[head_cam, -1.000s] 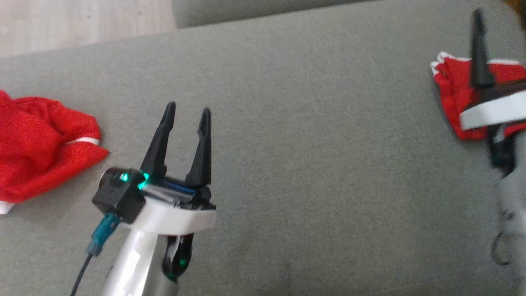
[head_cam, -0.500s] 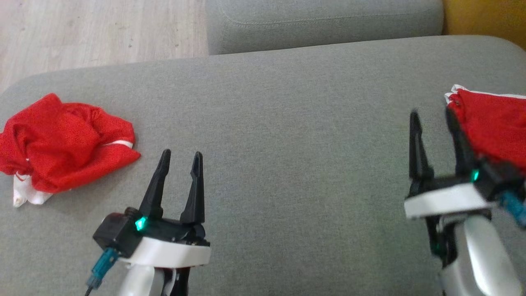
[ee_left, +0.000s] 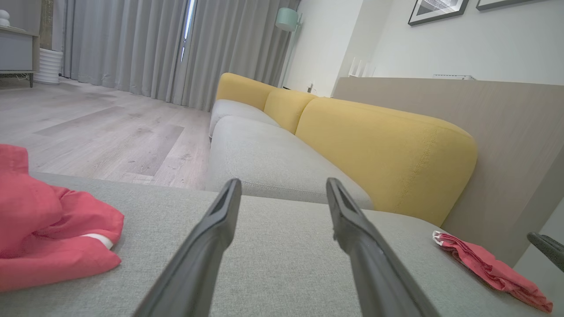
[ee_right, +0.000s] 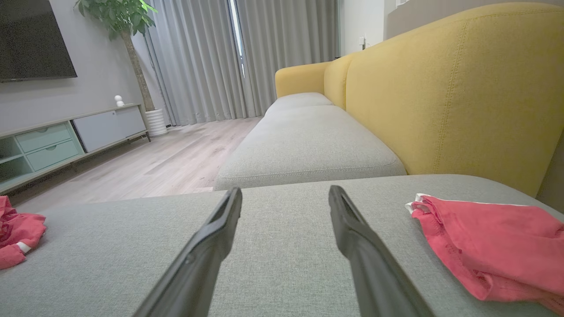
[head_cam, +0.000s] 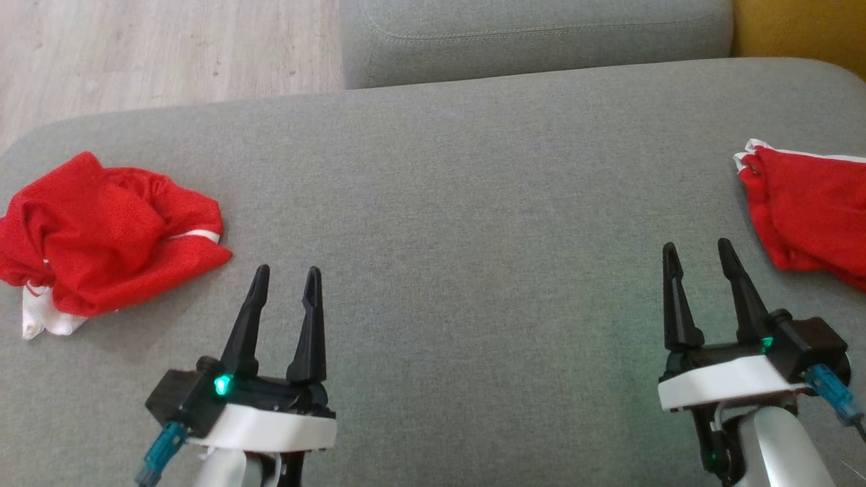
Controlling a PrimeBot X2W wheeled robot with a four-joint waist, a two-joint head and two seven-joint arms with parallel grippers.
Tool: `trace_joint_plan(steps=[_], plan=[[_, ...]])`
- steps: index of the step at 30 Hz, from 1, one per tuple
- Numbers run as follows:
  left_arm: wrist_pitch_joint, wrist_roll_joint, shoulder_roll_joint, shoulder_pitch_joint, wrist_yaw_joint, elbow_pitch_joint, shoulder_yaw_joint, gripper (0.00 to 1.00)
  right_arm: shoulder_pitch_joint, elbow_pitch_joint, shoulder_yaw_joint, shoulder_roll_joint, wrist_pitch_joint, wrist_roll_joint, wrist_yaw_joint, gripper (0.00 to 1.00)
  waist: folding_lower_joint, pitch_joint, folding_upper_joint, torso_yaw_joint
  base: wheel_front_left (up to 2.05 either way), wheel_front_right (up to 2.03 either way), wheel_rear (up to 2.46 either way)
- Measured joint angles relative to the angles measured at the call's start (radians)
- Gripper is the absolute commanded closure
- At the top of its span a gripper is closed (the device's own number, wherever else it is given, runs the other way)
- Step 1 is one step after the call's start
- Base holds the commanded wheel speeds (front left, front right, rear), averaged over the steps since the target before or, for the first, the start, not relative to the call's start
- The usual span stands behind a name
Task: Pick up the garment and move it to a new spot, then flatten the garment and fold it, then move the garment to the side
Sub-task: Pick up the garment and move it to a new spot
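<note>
Head view, compared with half a second earlier. The right pincer (head_cam: pixel 697 245) has drawn back from the folded red garment (head_cam: pixel 812 210). Its dark fingers then overlapped the garment's near edge; now they stand apart from it, lower in the view and pointing up it. The pincer is released and holds nothing. The left pincer (head_cam: pixel 287 270) has slipped slightly lower in the view and is likewise spread wide and empty. The sofa lines sit where they did half a second ago, so the camera has held steady over that interval. A full second ago the whole picture lay shifted, which is a move of the camera.

The folded garment, white trim along its far edge, lies flat at the right end of the grey sofa seat (head_cam: pixel 473 203) and runs off the right edge of the view. A second red garment, crumpled (head_cam: pixel 108 230) with a white cuff showing, lies in a heap at the left end of the same seat, and neither has moved. A stretch of grey fabric separates each pincer from the garment on its own side.

Surroundings: a second grey seat cushion (head_cam: pixel 534 34) beyond the first, a yellow backrest (ee_right: pixel 440 88) just behind the folded garment, pale wood floor (head_cam: pixel 135 47), grey curtains (ee_right: pixel 198 57), a low cabinet (ee_right: pixel 66 136), a dark screen (ee_right: pixel 31 39) and a potted plant (ee_right: pixel 119 13).
</note>
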Motion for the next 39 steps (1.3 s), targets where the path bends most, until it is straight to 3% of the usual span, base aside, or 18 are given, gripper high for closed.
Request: trace_joint_plan(steps=[28,39], plan=[[0.0,-0.004,0.0,0.0,0.0,0.0,0.003,0.0,0.0,0.0,0.001,0.0,0.0,0.007,0.0,0.0,0.0,-0.001,0.0,0.006,0.0,0.0,0.0],[0.0,-0.002,0.0,0.0,0.0,0.005,0.028,0.0,0.001,0.0,0.061,0.001,0.0,0.015,0.0,0.0,-0.0001,-0.012,0.0,0.086,0.0,0.0,0.0]])
